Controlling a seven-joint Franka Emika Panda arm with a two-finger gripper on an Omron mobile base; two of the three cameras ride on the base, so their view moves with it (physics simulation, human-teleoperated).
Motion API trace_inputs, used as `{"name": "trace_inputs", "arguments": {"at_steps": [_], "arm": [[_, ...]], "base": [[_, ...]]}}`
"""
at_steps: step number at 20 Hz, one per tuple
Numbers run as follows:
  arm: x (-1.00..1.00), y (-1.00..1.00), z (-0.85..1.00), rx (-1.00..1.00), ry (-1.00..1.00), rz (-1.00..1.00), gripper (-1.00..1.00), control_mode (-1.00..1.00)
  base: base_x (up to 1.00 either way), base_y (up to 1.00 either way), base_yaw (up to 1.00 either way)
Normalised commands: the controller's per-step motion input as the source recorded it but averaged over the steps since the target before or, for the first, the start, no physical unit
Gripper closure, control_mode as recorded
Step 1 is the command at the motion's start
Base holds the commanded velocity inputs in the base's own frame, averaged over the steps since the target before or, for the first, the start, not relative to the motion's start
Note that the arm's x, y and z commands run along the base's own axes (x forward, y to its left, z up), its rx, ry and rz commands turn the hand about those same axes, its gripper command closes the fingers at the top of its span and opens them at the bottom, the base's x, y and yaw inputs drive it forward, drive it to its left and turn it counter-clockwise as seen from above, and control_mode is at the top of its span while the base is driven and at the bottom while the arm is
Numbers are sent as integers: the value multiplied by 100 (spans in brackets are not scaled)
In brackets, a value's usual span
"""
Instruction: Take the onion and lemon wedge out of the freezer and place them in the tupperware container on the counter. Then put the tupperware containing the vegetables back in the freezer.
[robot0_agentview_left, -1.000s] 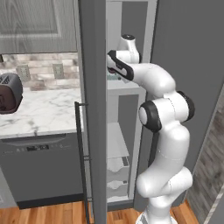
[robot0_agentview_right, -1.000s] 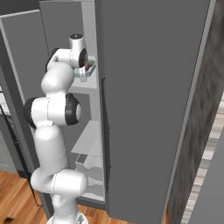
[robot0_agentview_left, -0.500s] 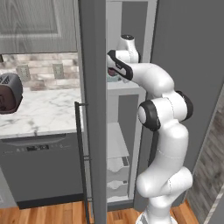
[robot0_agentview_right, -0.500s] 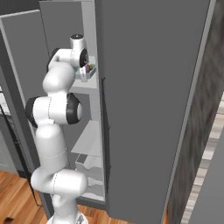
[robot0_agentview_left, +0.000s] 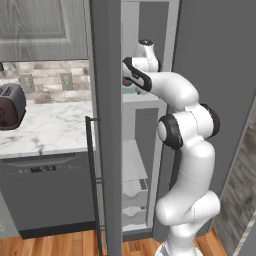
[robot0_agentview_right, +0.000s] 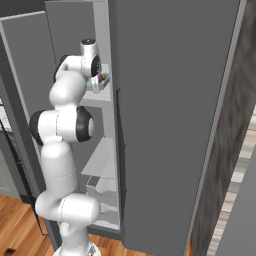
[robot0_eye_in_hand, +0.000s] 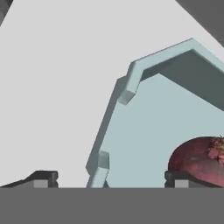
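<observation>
gripper (robot0_eye_in_hand: 108, 180) spread wide, straddling tupperware container's (robot0_eye_in_hand: 144, 65) wall (onion (robot0_eye_in_hand: 199, 159) inside) on freezer (robot0_agentview_left: 150, 107) shelf.

The freezer (robot0_agentview_left: 107, 125) is finished in a matt dark grey, with smooth white shelves (robot0_eye_in_hand: 57, 87) inside. The tupperware container (robot0_eye_in_hand: 148, 131) is seen as smooth pale teal plastic with a dull sheen. The onion (robot0_eye_in_hand: 197, 159) is covered by a dark red-purple skin, slightly glossy, with a rough pale patch at one end. The counter (robot0_agentview_left: 45, 127) is rendered as polished white marble with grey veining. The floor (robot0_agentview_left: 50, 244) is shown as warm, faintly glossy wood planks.
</observation>
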Motion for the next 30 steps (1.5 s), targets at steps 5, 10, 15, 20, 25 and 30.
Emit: {"name": "trace_inputs", "arguments": {"at_steps": [5,10,15,20,25,30], "arm": [[-42,0,43,-3,-11,0,-100,-100],[-75,0,48,-4,-12,0,-100,-100],[-100,-28,9,0,-9,-3,-100,-100],[-100,-36,13,0,-11,-5,-100,-100],[-100,-30,33,0,-16,-1,-100,-100],[-100,-8,46,0,-12,0,-100,-100]], "base": [[0,0,0],[0,0,0],[0,0,0],[0,0,0],[0,0,0],[0,0,0]]}}
